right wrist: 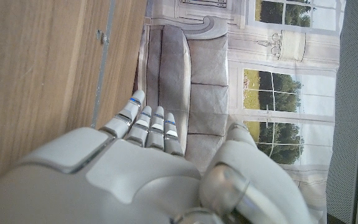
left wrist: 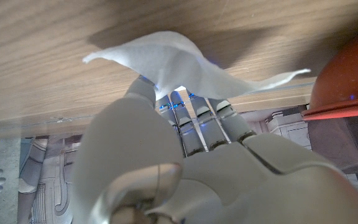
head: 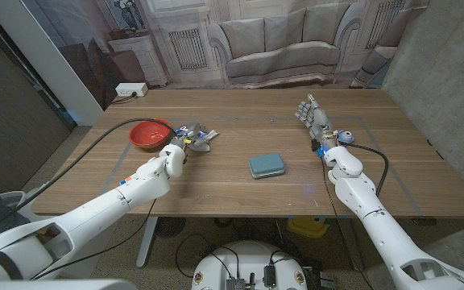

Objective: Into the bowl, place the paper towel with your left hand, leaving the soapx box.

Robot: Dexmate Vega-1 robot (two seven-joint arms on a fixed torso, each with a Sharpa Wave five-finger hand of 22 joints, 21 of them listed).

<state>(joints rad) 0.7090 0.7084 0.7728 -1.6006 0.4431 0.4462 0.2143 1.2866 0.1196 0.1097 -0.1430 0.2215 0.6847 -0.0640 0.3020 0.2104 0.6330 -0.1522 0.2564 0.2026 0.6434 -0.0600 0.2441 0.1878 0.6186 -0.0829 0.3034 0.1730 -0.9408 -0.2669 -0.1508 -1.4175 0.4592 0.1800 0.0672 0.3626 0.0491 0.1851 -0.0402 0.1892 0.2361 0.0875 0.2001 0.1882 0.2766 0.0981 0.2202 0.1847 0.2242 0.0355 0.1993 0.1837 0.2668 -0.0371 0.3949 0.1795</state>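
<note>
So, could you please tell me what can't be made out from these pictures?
- Grip: in the left wrist view the left hand covers where its fingers meet the paper towel; in the head view the towel is too small to judge.
- Bowl: cut off by the left wrist picture's edge; its inside is hidden there.
- Box: any label is too small to read in the head view.
- Right hand: palm side hidden in the head view.

Table [head: 240, 193] showing matt brown wood grain. Paper towel [left wrist: 166, 59] looking thin, soft, creased white paper. Red bowl [head: 149, 134] looking smooth plastic, slight sheen. Teal soapx box [head: 267, 165] appearing matt. Left hand [left wrist: 185, 168] shells reading smooth, glossy white plastic.
</note>
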